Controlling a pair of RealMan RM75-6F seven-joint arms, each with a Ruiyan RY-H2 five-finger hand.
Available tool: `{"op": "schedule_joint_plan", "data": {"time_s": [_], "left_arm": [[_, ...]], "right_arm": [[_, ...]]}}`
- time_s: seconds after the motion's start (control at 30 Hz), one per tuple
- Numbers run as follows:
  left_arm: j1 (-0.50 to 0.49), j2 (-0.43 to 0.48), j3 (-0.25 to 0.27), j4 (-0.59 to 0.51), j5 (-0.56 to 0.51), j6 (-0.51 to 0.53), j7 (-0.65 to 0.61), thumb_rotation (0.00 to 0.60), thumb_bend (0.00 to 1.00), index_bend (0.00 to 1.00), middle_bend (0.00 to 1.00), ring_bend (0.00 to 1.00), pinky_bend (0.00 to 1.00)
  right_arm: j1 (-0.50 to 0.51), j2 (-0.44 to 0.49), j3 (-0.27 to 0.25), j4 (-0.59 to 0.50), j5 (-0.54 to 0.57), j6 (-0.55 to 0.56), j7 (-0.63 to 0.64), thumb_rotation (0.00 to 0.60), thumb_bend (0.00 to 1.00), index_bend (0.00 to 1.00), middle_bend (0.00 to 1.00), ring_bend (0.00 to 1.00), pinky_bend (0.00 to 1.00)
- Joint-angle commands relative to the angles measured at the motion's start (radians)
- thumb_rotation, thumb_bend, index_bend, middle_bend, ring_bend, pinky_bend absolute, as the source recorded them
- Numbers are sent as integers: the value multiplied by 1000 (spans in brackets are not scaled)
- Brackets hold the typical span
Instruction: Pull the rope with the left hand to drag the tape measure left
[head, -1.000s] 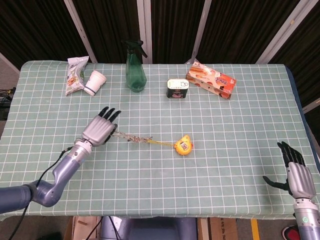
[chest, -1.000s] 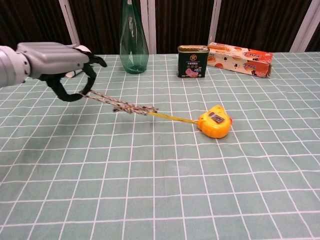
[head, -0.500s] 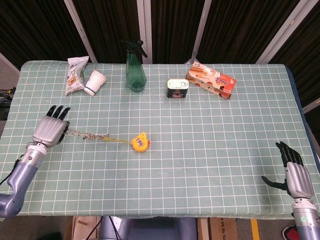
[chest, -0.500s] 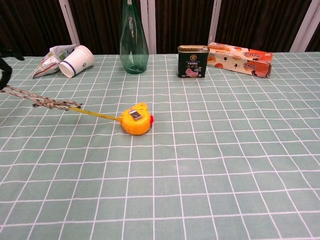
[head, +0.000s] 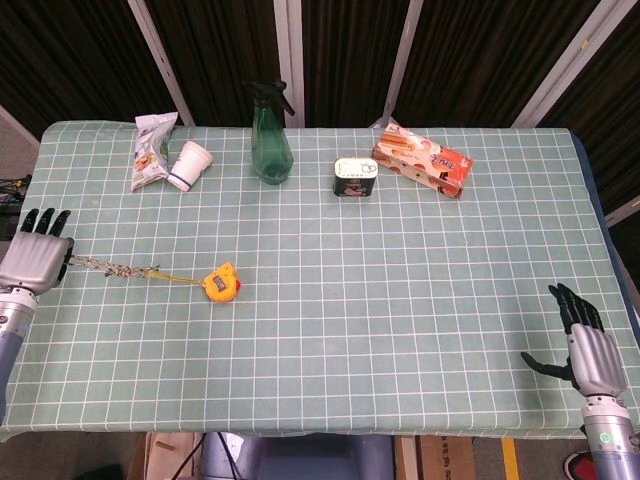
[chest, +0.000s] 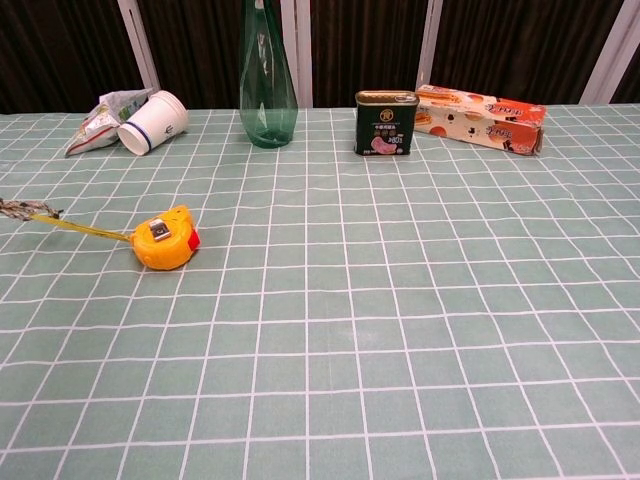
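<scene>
The yellow tape measure (head: 220, 283) lies on the checked green cloth at the left; in the chest view the tape measure (chest: 166, 238) sits at the left too. A braided rope (head: 115, 267) runs from its thin yellow tape leftward to my left hand (head: 36, 263), which holds the rope's end at the table's left edge. In the chest view only the rope (chest: 25, 210) shows, cut off by the frame's left border. My right hand (head: 590, 349) hovers over the table's near right corner, fingers apart, holding nothing.
Along the far side stand a snack bag (head: 152, 149), a tipped white paper cup (head: 190, 164), a green spray bottle (head: 271, 135), a small tin (head: 355, 177) and an orange box (head: 423, 160).
My left hand has moved left to the table's edge with the rope, and the tape measure has slid left after it. The right hand has stayed put.
</scene>
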Motion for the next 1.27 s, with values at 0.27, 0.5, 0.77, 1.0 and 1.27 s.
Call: {"op": "schedule_joint_plan", "data": {"time_s": [0.27,0.5,0.77,1.0,1.27], "left_arm": [[24,-2,-29,-28,11,-17,-10,600,83,150,0,0,0],[93,20,-83,-185,-7,84,-111,600,43,22,0,0,0],[241,-3,-59,-381,192,371,-198,600,30,0,0,0,0],[329,-96,6,-359,418,517,-231,600,21,0,0,0,0],[370,-133,47,-316,522,538,-211,600,21,0,0,0,0]], "right_arm": [[-1,0,0,1,-3,4,-1,600,184,0,0,0,0],[0,-4,-2,14,-20,14,-11,600,183,0,0,0,0],[3,-16,-14,31,-57,26,-37,600,184,0,0,0,0],[7,-32,-40,49,-138,53,-80,600,184,0,0,0,0],[5,-58,-57,87,-211,97,-122,600,183,0,0,0,0]]}}
